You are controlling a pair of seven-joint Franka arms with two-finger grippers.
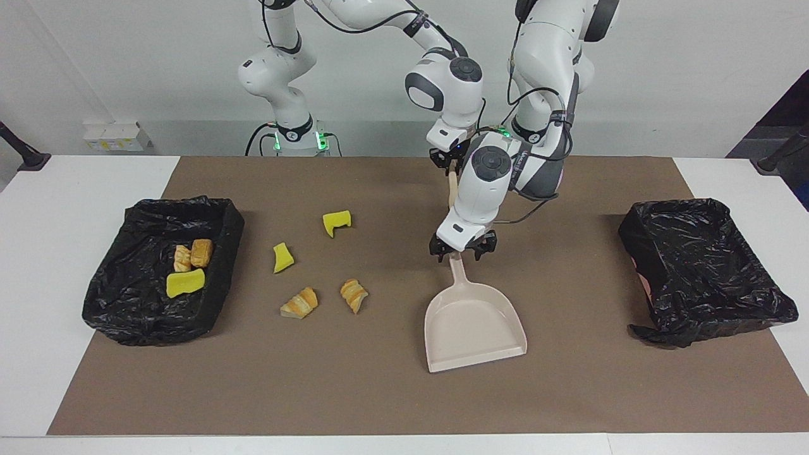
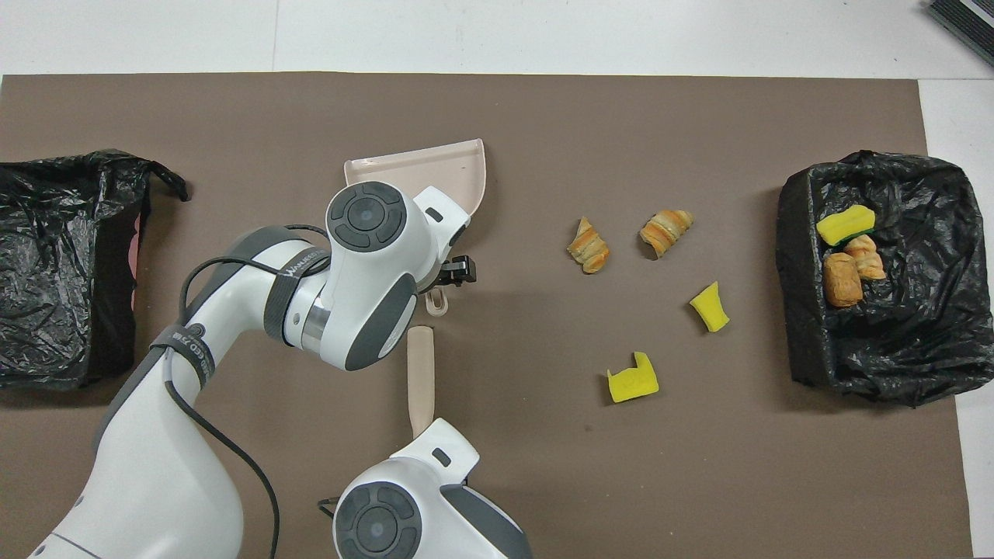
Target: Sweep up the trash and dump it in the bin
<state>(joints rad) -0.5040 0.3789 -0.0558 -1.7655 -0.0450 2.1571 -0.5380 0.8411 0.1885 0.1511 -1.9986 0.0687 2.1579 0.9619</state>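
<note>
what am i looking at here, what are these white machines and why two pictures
Two white robot arms at a table. One picture faces them; the other looks down from above their end. The left tool is at the handle of a beige dustpan. The right tool is at a beige brush nearer the robots. Four scraps lie on the brown mat; three more sit in the black-lined bin at the right arm's end. Another bin is at the left arm's end.
</note>
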